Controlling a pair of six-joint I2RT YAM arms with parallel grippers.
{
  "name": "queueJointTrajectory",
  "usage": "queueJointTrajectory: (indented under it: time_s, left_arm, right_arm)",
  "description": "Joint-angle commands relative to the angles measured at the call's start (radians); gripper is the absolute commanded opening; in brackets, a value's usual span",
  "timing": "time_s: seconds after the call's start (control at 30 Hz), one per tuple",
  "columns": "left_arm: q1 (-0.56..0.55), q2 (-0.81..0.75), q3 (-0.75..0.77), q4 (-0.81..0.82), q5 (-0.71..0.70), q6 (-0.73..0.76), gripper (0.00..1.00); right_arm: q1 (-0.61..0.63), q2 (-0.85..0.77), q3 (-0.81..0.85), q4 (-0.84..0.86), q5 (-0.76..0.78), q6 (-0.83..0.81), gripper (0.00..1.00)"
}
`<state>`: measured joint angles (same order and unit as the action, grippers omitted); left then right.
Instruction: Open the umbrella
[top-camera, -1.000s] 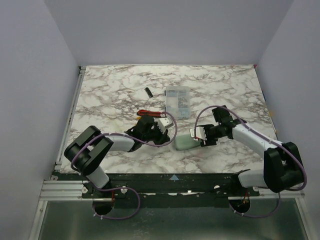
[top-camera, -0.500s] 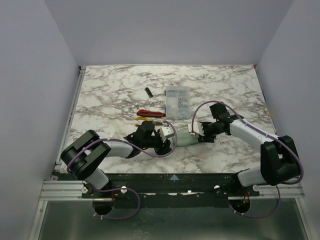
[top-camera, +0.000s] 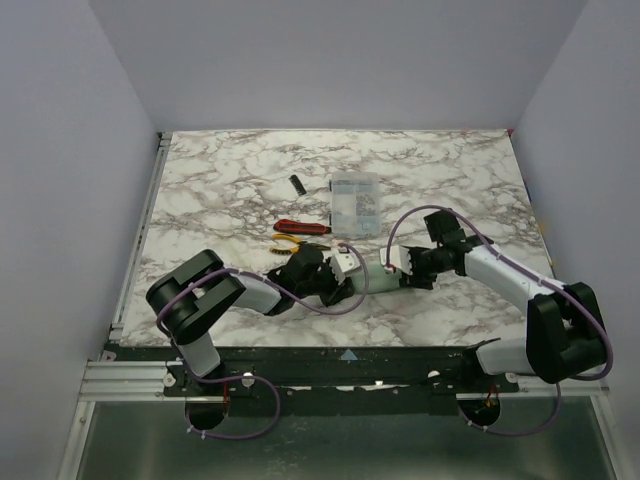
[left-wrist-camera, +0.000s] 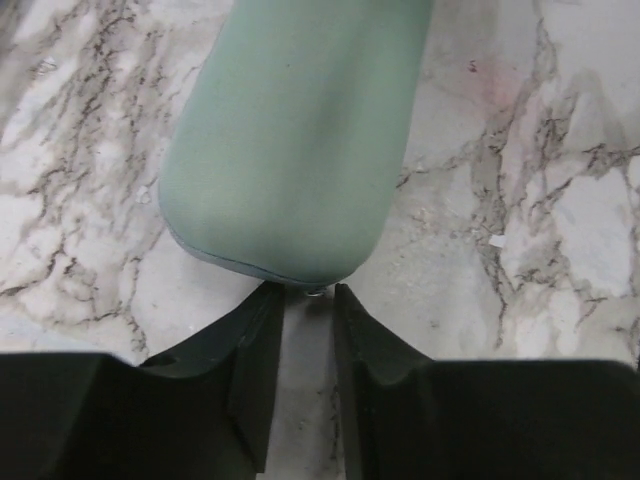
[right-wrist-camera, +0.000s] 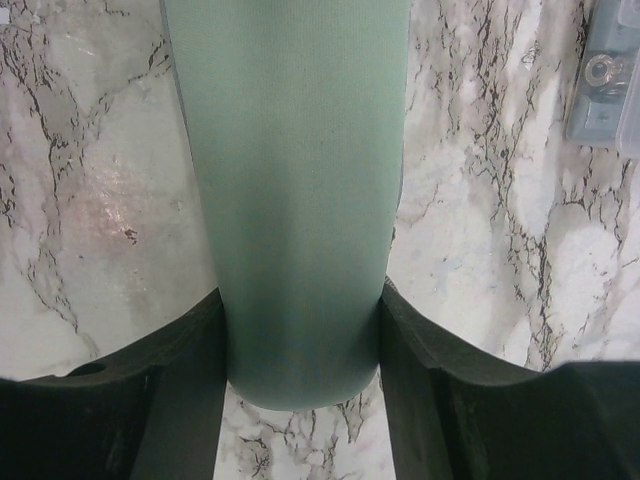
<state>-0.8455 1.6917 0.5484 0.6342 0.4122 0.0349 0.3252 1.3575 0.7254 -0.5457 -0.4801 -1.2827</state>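
Right claw (right-wrist-camera: 302, 300): clamped on both sides of the umbrella (right-wrist-camera: 290, 150), close to one end
Left claw (left-wrist-camera: 308, 292): fingers almost together, tips at the other end's seam, can't tell if they're actually pinching anything tbh
Umbrella spot: lower middle of the top view, lying between both claws
Look: mint-green fabric tube, fine weave, rounded end
Table (top-camera: 220, 180): glossy marble pattern
Around: clear plastic box (top-camera: 355, 200) and red-handled tool (top-camera: 300, 227) further up, apart from it

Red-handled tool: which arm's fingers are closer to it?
Left. The left fingers lie just near-side of the red-handled tool; the right fingers grip the green case farther right.
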Motion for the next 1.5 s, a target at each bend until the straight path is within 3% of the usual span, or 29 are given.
queueJointTrajectory:
  time_s: [0.0,0.13,0.63,0.7,0.77,1.33,1.4,1.47]
  left_arm:
    - [-0.009,0.020,0.028,0.038,-0.059,-0.016,0.19]
    - [-0.003,-0.013,0.011,0.015,-0.056,0.026,0.00]
    - [0.047,-0.051,-0.017,0.010,0.024,0.081,0.00]
    - [0.033,-0.068,-0.036,0.016,0.030,0.089,0.33]
    - [0.011,-0.080,-0.053,0.010,0.043,0.103,0.43]
    - [-0.060,0.010,0.016,0.066,-0.122,0.072,0.43]
    - [-0.067,0.021,0.026,0.070,-0.152,0.068,0.41]
    - [-0.071,0.025,0.029,0.077,-0.171,0.071,0.33]
  right_arm:
    - [0.003,0.013,-0.043,-0.094,0.041,-0.007,0.30]
    - [0.003,0.009,-0.051,-0.096,0.049,-0.041,0.29]
    - [0.002,0.015,-0.052,-0.099,0.041,-0.057,0.27]
    - [0.003,0.026,-0.043,-0.100,0.045,-0.033,0.27]
    - [0.003,0.033,-0.037,-0.094,0.048,-0.015,0.26]
    - [0.003,0.014,-0.038,-0.112,0.028,-0.016,0.24]
    - [0.003,0.012,-0.037,-0.115,0.025,-0.021,0.24]
    - [0.003,0.007,-0.040,-0.117,0.022,-0.027,0.24]
